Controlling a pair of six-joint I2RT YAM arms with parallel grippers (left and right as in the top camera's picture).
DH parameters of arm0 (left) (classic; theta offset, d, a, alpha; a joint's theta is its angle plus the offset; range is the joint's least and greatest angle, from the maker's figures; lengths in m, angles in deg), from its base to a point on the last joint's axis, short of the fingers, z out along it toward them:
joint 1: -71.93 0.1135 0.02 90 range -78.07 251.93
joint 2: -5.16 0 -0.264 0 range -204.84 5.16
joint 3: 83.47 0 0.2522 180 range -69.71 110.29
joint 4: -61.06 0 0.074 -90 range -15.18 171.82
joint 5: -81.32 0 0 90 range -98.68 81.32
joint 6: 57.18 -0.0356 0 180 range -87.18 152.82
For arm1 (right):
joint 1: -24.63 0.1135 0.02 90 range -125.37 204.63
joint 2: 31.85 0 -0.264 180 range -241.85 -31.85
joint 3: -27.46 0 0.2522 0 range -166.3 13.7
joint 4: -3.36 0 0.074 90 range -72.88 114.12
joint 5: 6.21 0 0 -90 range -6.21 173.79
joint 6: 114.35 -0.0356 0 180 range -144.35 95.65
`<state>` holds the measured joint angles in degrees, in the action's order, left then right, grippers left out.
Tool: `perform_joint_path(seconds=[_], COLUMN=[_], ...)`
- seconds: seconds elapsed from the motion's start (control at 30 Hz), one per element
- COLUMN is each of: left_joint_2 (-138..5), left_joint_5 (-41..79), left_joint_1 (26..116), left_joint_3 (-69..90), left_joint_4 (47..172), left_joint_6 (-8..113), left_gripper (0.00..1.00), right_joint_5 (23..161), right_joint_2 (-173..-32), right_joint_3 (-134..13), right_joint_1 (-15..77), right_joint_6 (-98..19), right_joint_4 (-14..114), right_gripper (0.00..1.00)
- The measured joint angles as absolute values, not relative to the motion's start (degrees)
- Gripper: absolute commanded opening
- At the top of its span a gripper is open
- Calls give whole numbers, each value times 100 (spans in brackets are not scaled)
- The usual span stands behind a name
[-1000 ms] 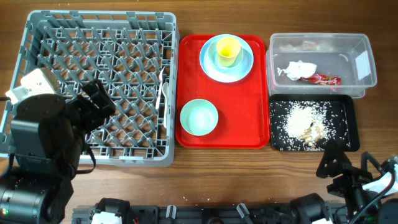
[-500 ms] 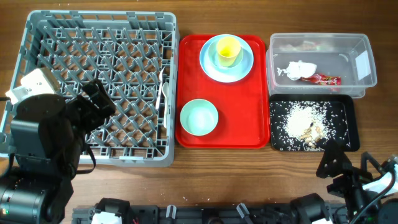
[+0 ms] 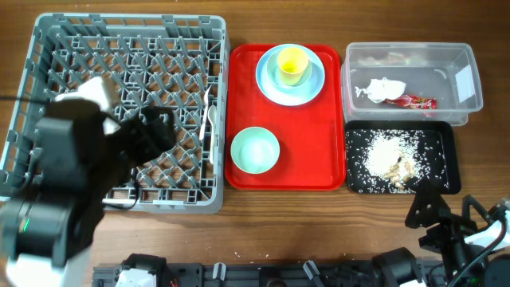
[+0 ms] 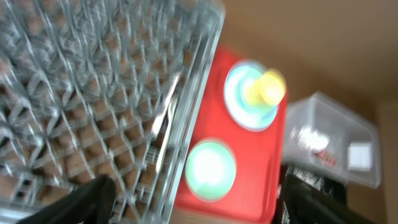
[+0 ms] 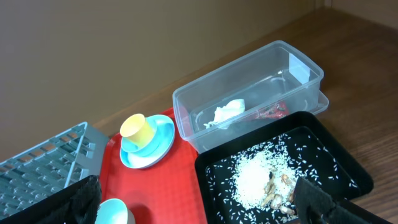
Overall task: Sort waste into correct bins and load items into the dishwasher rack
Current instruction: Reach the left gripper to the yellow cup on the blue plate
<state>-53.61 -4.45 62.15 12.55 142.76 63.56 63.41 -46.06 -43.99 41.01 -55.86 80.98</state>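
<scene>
The grey dishwasher rack (image 3: 127,48) fills the left; white cutlery (image 3: 211,119) stands at its right wall. My left gripper (image 3: 153,134) hovers over the rack's lower middle, open and empty; its blurred wrist view (image 4: 199,208) shows the cutlery (image 4: 166,115) and mint bowl (image 4: 211,169). The red tray holds the mint bowl (image 3: 255,150) and a blue plate (image 3: 311,88) with a yellow cup (image 3: 292,64) on it. The clear tub (image 3: 414,56) holds a napkin (image 3: 381,88) and a red wrapper (image 3: 416,101). The black tray (image 3: 437,142) holds rice scraps (image 3: 386,151). My right gripper (image 3: 430,209) is open, near the front edge (image 5: 202,205).
The flat red serving tray (image 3: 319,143) lies between the rack and the bins. The right wrist view shows the tub (image 5: 249,87), the black tray (image 5: 348,162), the plate (image 5: 163,144) and the rack's corner (image 5: 37,162). Bare wood runs along the front.
My left arm has swung right and a little away from the front, from the rack's lower-left corner toward its middle. The right arm has not moved.
</scene>
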Motion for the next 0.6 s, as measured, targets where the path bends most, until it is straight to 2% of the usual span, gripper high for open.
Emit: perform_joint_path(seconds=[0.07, 0.13, 0.23, 0.3, 0.33, 0.37, 0.4, 0.47, 0.6], left_joint_2=[-5861, -6462, -7120, -7603, -7896, -8340, -8613, -9111, -9787], left_joint_5=[-301, -303, -323, -321, -321, -323, -325, -330, -347], left_joint_1=[6066, 5788, 5290, 5085, 5043, 5030, 5028, 5017, 4776], left_joint_3=[1242, 1209, 1192, 1340, 1537, 2003, 2376, 3133, 3312], left_joint_4=[14344, 14226, 13695, 13667, 13765, 13999, 14204, 14134, 13503], left_joint_6=[6347, 6339, 6356, 6356, 6358, 6354, 6312, 6236, 6207], left_gripper=[65, 45, 36, 35, 28, 13, 6, 4, 4], right_joint_5=[6341, 6341, 6341, 6341, 6341, 6341, 6343, 6343, 6343], right_joint_2=[-4606, -4606, -4606, -4606, -4606, -4606, -4609, -4606, -4606], right_joint_3=[-4399, -4399, -4399, -4397, -4397, -4397, -4393, -4389, -4389], right_joint_1=[4101, 4101, 4101, 4101, 4101, 4101, 4101, 4101, 4101], right_joint_6=[-5586, -5586, -5586, -5586, -5586, -5586, -5586, -5586, -5586], right_joint_4=[8098, 8100, 8098, 8104, 8100, 8100, 8102, 8102, 8100], right_gripper=[100, 100, 100, 100, 100, 100, 100, 100, 100])
